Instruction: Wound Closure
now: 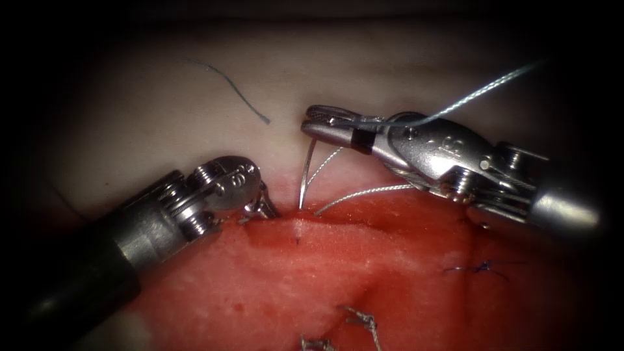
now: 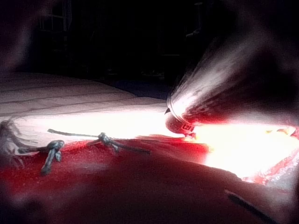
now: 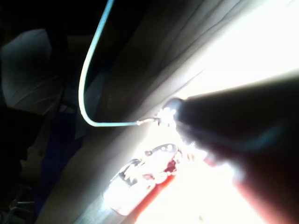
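My right tool comes in from the right and is shut on the curved needle near its rear end. The needle hangs down from the jaws, and its front part is driven into the tissue at the cut's edge; its tip shows just below in the red tissue. Blue-grey thread runs from the jaws up to the right, and shows again as thread leading to the right tool. My left tool rests its tip on the cut's edge just left of the needle. It also appears as the left tool.
A dark tied stitch sits on the red tissue to the right. Cut thread ends lie near the front, and knots show close up. A loose thread piece lies on the pale tissue. Braided thread curves under the right tool.
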Controlling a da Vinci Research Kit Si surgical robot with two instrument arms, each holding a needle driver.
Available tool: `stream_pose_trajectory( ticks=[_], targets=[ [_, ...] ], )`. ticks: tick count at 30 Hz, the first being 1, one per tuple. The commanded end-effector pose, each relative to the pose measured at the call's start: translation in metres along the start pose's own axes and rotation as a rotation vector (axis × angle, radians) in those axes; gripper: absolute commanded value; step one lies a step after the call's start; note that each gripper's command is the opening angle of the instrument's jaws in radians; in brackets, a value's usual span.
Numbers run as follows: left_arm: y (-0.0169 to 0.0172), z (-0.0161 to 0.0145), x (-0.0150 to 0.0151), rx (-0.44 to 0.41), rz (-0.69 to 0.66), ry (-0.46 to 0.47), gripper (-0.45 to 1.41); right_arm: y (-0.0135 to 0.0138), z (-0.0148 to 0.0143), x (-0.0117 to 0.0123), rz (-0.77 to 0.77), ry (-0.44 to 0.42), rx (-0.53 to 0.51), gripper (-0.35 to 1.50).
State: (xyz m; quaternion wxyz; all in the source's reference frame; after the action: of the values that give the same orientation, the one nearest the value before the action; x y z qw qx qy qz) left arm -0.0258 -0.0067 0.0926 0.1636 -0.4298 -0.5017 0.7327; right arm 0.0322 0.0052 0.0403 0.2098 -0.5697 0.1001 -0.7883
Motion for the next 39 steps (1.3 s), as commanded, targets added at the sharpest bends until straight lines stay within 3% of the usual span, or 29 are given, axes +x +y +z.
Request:
stream_pose_trajectory(
  ticks=[1,9,14,17,22,26,39],
  targets=[
    [0.0,-0.0008,0.0014,0.005,0.008,0.003,-0.45,-0.0005,0.0004,-0.0018,0.016,0.016,-0.015,-0.35],
    [0.0,-0.0008,0.0014,0.005,0.002,0.002,-0.45,-0.0008,0.0,-0.0022,0.302,0.132,-0.055,-0.35],
    [0.0,-0.0009,0.0014,0.005,0.002,0.002,-0.45,-0.001,0.0003,-0.0021,0.608,0.289,-0.078,-0.35],
    [0.0,-0.0009,0.0014,0.004,0.002,0.002,-0.45,-0.0013,0.0006,-0.0015,0.697,0.338,-0.116,-0.35],
    [0.0001,-0.001,0.0015,0.002,0.002,0.002,-0.45,-0.0019,0.0014,-0.0002,0.904,0.343,-0.23,-0.35],
    [0.0001,-0.0011,0.0016,0.002,0.001,0.004,-0.45,-0.0024,0.0023,0.0018,1.041,0.294,-0.361,-0.35],
    [-0.0001,-0.0016,0.0019,0.018,0.017,0.023,-0.45,-0.001,0.0041,0.0065,1.622,0.291,-0.547,-0.35]
  ],
)
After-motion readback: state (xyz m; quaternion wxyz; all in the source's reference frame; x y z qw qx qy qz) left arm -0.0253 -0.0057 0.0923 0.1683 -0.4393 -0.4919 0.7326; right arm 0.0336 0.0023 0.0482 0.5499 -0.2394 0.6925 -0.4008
